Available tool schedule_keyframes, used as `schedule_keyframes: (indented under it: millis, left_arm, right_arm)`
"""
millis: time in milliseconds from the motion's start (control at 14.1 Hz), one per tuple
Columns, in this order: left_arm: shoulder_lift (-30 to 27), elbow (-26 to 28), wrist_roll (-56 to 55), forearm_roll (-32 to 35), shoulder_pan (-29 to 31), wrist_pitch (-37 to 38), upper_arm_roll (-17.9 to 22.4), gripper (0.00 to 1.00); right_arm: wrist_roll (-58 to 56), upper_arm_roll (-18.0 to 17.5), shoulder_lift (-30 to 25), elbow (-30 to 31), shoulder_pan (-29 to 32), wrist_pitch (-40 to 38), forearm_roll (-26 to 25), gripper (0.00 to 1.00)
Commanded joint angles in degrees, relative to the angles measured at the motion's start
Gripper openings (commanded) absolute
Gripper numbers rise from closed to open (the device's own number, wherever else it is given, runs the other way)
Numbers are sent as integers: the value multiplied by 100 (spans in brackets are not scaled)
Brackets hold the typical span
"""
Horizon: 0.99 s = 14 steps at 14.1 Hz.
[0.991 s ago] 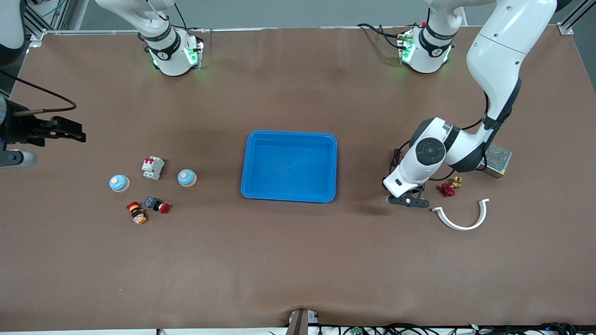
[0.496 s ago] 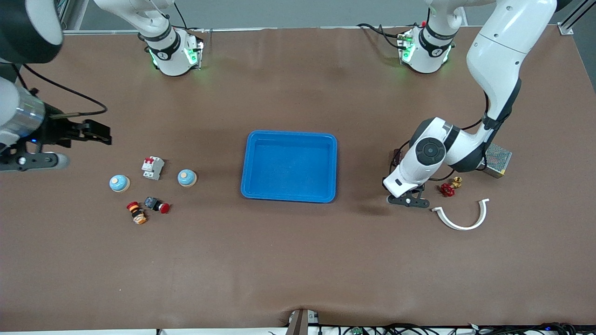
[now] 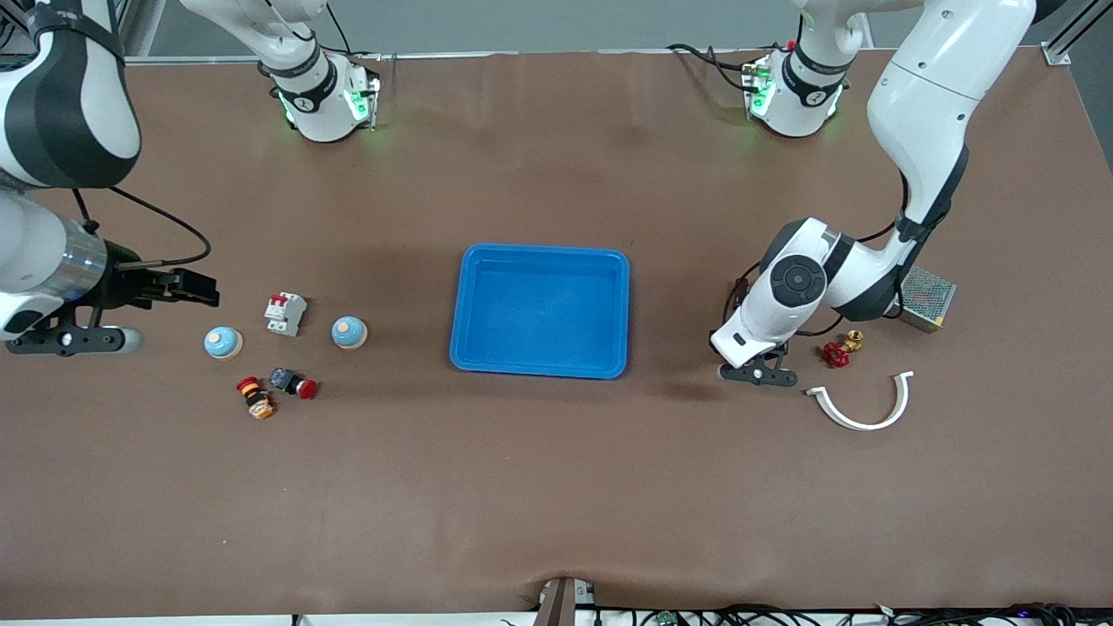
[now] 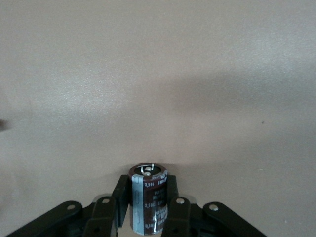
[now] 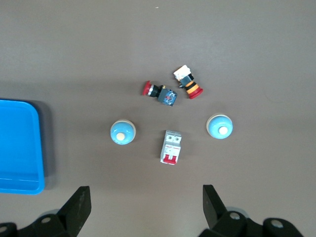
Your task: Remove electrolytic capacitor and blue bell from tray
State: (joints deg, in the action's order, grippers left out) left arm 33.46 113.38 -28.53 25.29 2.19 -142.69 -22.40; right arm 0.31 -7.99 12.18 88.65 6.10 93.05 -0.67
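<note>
Two pincers work: the left pincer (image 4: 149,217), low over the table (image 3: 556,487), grips the capacitor (image 4: 148,197), release next; the right pincer (image 5: 145,207) gapes above two bells (image 5: 122,132).

Even, fairly bright light falls from overhead onto the matte brown bench (image 3: 556,487), leaving no hard glare. Soft, blurred shadows sit close under the tray (image 3: 540,310) and beneath the left arm's gripper (image 3: 755,374). The left wrist view looks paler, perhaps washed out, with a broad dim band of shadow across it. The small parts in the right wrist view stay crisp.
</note>
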Motion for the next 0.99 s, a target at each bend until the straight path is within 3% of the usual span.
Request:
schedule_keyframes:
  millis: [0, 354, 425, 496, 566, 779, 921]
  left_arm:
    - [-15, 9, -152, 37, -8, -31, -36, 4]
    - [-15, 9, -161, 37, -17, -31, -36, 4]
    - [-15, 9, -153, 46, -17, -31, -36, 18]
    - [-15, 9, -152, 63, -26, -31, -45, 85]
    - [-15, 9, -144, 98, -26, -22, -45, 100]
    - [-15, 9, -161, 90, -43, -22, -45, 100]
    - [-15, 9, -161, 90, -61, -22, -45, 100]
  right_arm:
    - [-294, -141, -251, 302, 304, 117, -30, 100]
    - [-426, 140, -392, 170, 304, -216, -39, 100]
    - [-461, 158, -435, 144, 304, -252, -39, 100]
    - [-548, 236, -479, 135, 296, -261, -39, 100]
    - [-619, 341, -506, 135, 261, -261, -30, 100]
    - [-742, 517, -585, 126, 121, -331, -30, 100]
    - [-743, 964, -611, 108, -326, -384, -30, 100]
